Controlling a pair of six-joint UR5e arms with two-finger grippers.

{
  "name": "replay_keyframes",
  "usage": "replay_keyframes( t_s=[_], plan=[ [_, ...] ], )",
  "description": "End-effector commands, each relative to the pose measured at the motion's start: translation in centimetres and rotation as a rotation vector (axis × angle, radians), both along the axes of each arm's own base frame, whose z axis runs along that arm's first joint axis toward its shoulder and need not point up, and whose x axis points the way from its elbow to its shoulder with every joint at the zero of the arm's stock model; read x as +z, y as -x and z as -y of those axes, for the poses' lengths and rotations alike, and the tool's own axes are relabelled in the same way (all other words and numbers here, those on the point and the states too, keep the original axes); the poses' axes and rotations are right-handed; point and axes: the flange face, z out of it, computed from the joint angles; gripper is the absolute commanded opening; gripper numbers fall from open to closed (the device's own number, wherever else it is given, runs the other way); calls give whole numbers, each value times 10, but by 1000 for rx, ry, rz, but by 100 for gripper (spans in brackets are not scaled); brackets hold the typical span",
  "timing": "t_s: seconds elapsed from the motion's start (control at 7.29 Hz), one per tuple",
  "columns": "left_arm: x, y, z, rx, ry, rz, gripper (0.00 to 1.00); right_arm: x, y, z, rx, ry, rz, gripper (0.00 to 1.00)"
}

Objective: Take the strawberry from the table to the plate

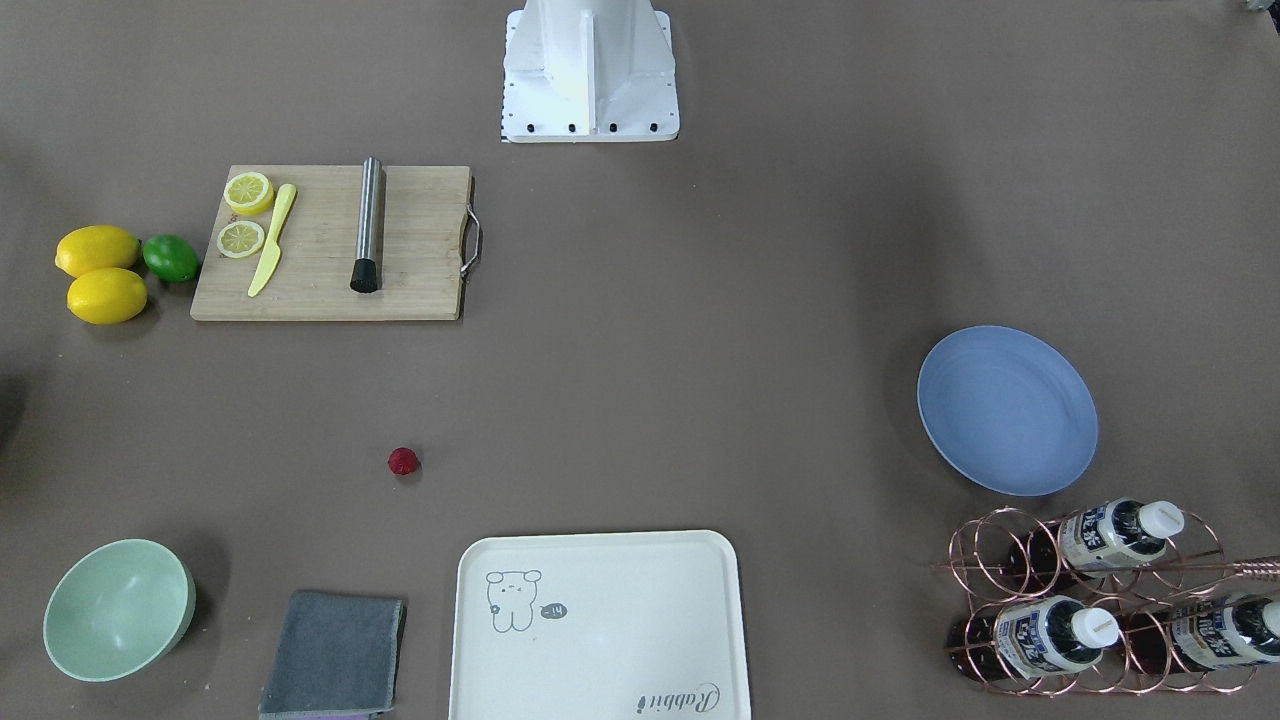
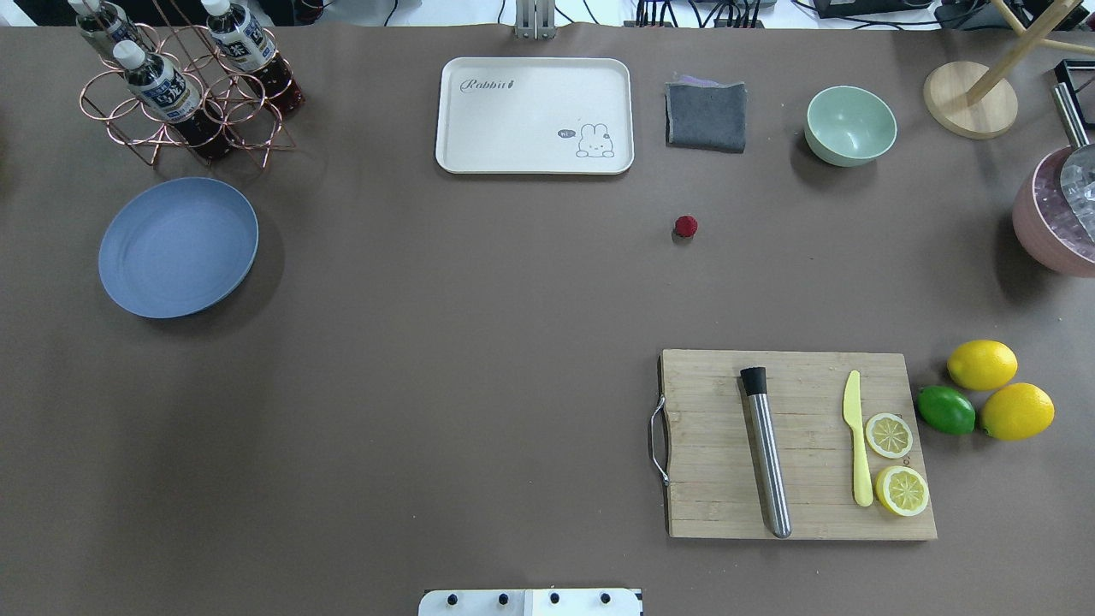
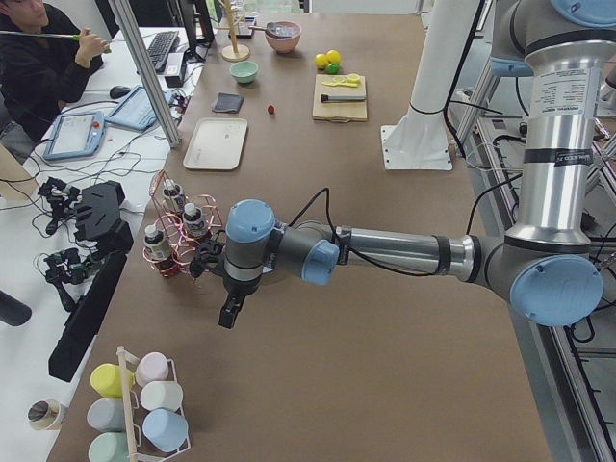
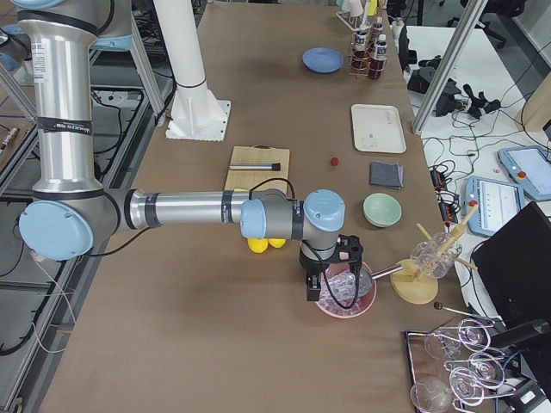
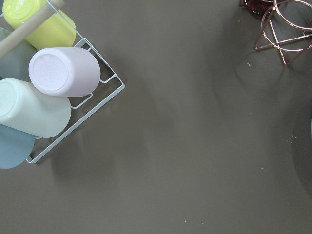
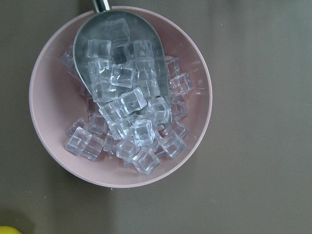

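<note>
The strawberry, small and dark red, lies alone on the brown table between the cream tray and the cutting board. Far across the table sits the blue plate, with nothing on it. My left gripper hangs over the table's left end near the bottle rack, well away from both. Over the pink ice bowl at the right end hangs my right gripper. Both show only in the side views, so I cannot tell whether they are open or shut.
A cutting board carries a steel muddler, a yellow knife and lemon slices; lemons and a lime lie beside it. Also here are a cream tray, grey cloth, mint bowl, bottle rack, ice bowl and cup rack. A person sits at a side desk.
</note>
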Motion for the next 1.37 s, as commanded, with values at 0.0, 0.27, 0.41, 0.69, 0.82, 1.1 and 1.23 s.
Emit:
replay_keyframes(
  t_s=[0.0, 0.27, 0.41, 0.69, 0.82, 1.1, 1.23],
  plan=[
    [1, 0, -1, 0, 3, -1, 98, 2, 0, -1, -1, 2, 0, 100],
    [0, 0, -2, -4, 5, -2, 98, 1, 0, -2, -3, 0, 2, 100],
    [1, -1, -2, -3, 5, -1, 98, 1, 0, -2, -2, 1, 5, 100],
    [-2, -1, 0, -5, 1, 0, 98, 1, 1, -2, -1, 3, 11, 100],
    [-2, -1, 0, -5, 1, 0, 98, 1, 1, -2, -1, 3, 11, 100],
    [-1, -1, 0, -5, 3, 0, 98, 2, 1, -2, -2, 5, 17, 100],
    [-4, -1, -1, -2, -9, -6, 98, 2, 2, -2, -1, 6, 20, 100]
  ],
)
